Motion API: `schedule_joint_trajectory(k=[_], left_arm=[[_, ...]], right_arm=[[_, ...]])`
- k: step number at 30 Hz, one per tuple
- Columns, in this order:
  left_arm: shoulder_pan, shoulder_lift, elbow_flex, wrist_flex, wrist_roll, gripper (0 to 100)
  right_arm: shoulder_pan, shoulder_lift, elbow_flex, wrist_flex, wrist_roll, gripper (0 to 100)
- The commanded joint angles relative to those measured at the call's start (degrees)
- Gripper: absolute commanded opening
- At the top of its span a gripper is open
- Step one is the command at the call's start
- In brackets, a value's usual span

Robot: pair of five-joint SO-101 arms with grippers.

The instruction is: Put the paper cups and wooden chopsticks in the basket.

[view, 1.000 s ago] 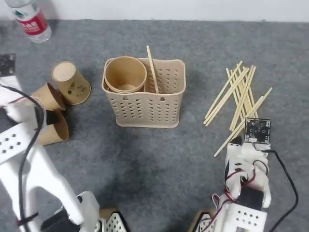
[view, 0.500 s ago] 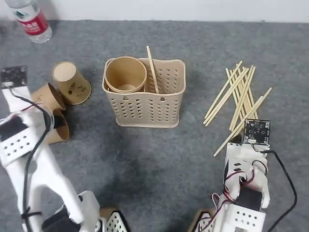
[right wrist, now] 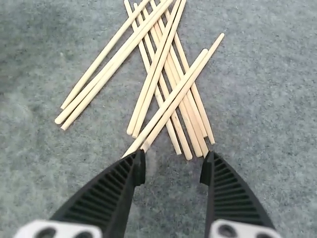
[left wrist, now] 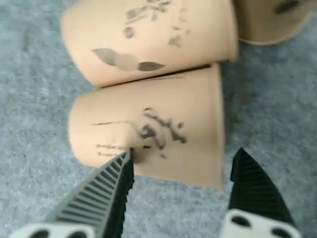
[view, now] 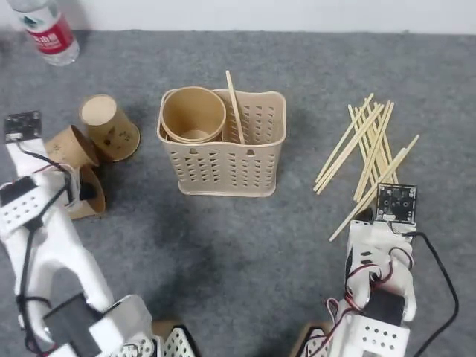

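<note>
Trouble, as I read it, sits mostly on my left side. My left hand (left wrist: 184,153) is spread wide and low over the nearest brown paper cup (left wrist: 148,129). That cup lies on its side on the grey desk (left wrist: 29,59), its wall touching a second lying cup (left wrist: 148,39). The fingers (left wrist: 106,198) seem to stand at the cup's two ends rather than across its body. Closing there could squash the rim, squirt the cup away, or set its neighbour rolling. A third cup (view: 110,126) stands upside down just beside those two. Nested cups (view: 193,114) and one wooden chopstick (view: 235,104) stand in the beige perforated plastic basket (view: 223,167). My right hand (right wrist: 174,154) is spread too, holding nothing, just short of the near ends of the loose pale wooden chopsticks (right wrist: 163,84), a crisscrossed heap well apart from the basket. Pinching one there could drag its crossed mates along, or the thin stick could slip flat out of the grip
</note>
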Motion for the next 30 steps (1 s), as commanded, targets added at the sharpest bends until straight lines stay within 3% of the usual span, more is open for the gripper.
schedule_joint_trajectory(k=[1, 11, 18, 30], left_arm=[[-1.23, 1.76, -4.18, -1.14, 0.88, 29], [-9.85, 1.58, -7.43, -1.32, -7.47, 29], [-13.54, 2.2, -12.53, -1.49, -9.32, 29], [-15.56, 8.44, -11.56, -10.81, -9.32, 29]], right_arm=[[0.75, -0.75, -0.26, 0.04, 0.88, 19.2], [0.48, -0.75, -0.26, 0.04, 0.88, 19.2], [0.57, -0.75, -0.26, 0.4, 0.88, 19.1], [0.75, -0.75, -0.18, 0.57, 0.88, 19.1]])
